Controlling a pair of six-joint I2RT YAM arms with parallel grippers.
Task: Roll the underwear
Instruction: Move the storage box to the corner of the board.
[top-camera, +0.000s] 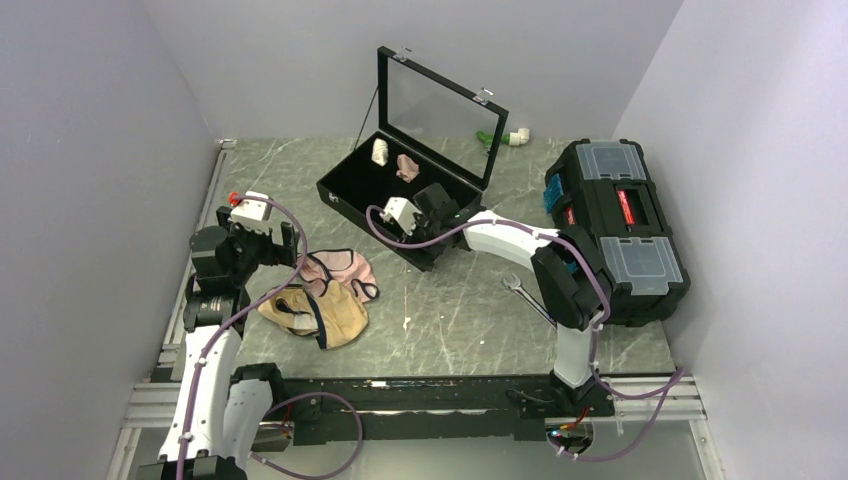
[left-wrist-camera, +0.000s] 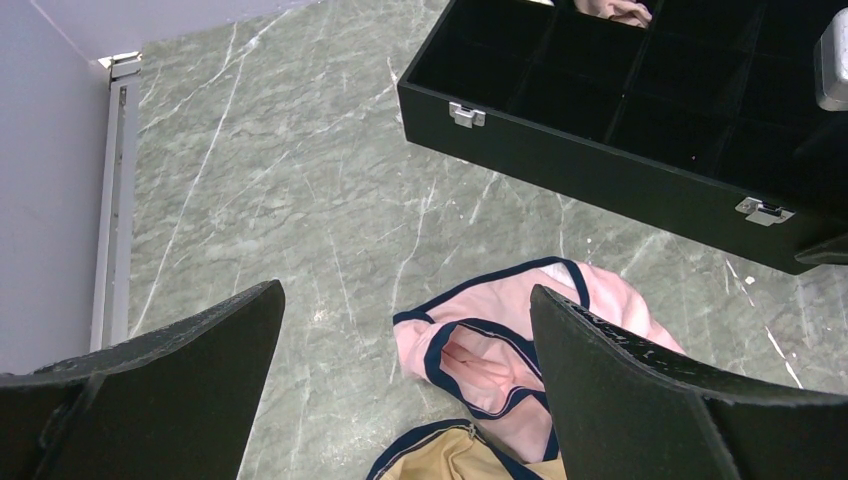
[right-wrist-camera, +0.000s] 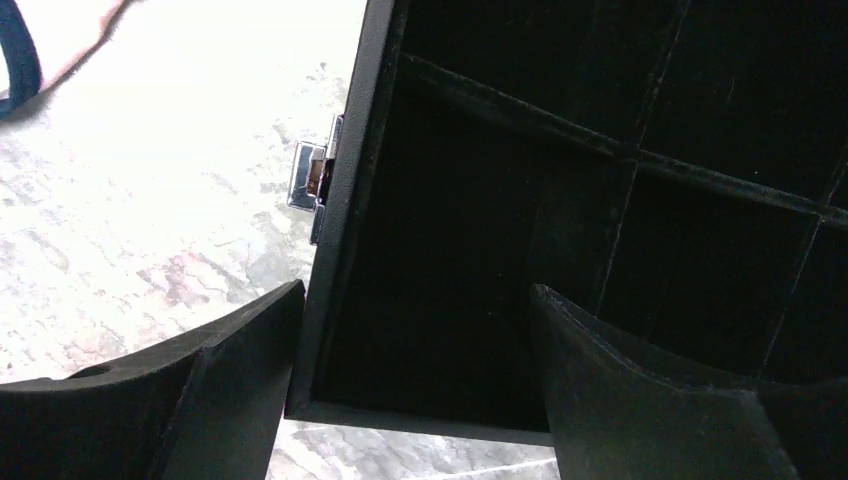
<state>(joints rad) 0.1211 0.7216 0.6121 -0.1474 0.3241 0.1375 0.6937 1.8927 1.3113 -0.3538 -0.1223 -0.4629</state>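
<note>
Top external view showed the underwear (top-camera: 325, 313) lying just baseward of the left gripper (top-camera: 288, 245) — the nearer one, spread wide and empty.

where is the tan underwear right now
In the top view the tan underwear lies on the table at the left, touching the pink underwear just behind it, nearer than the open black box.
</note>
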